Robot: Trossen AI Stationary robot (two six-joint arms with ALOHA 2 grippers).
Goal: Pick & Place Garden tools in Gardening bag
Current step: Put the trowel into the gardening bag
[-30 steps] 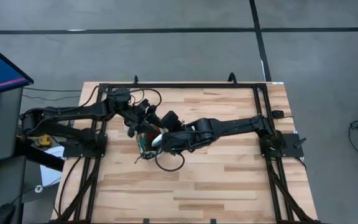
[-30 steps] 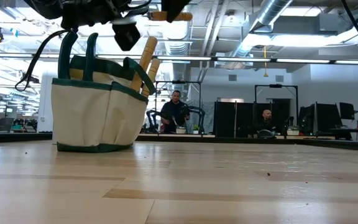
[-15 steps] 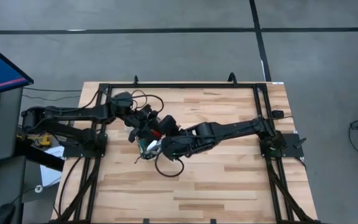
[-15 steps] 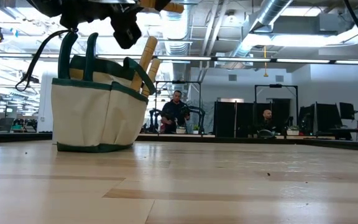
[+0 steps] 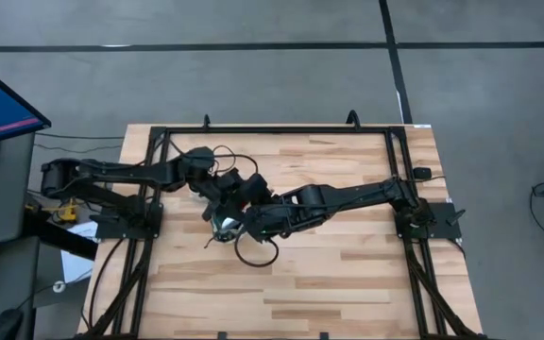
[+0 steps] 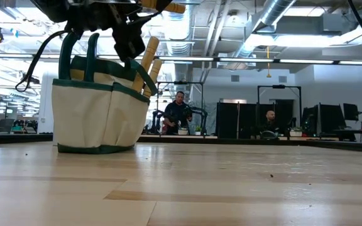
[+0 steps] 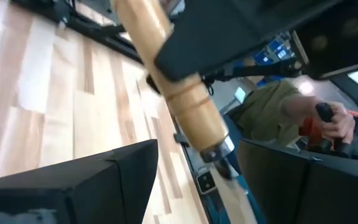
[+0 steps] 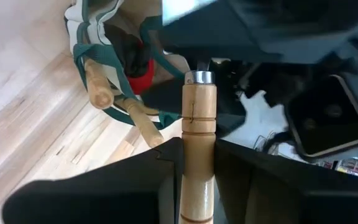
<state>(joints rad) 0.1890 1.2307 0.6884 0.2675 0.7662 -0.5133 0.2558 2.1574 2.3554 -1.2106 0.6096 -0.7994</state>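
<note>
The beige gardening bag with green trim stands on the table left of centre; it also shows in the high view. Two wooden handles stick up out of it, and a red tool lies inside. My right gripper is shut on a trowel's wooden handle above the bag. My left gripper is open, one finger on either side of that trowel's metal collar; I cannot tell whether it touches. The trowel's blade is hidden. My right gripper pinches the trowel's wooden handle between its two fingers, about midway along it. The handle lies along the fingers, and its metal collar end sticks out past the fingertips. The trowel is lifted clear above the bag, about level.
Both arms crowd together over the bag. A black frame runs round the table. A dark cable loop lies just near of the bag. Bare wood lies to the right and near side. People sit in the room behind.
My left gripper has gone toward the table's near side and down, closing in on the bag and the held trowel. My right gripper has shifted a little toward the left with the trowel, which stays clear above the bag.
</note>
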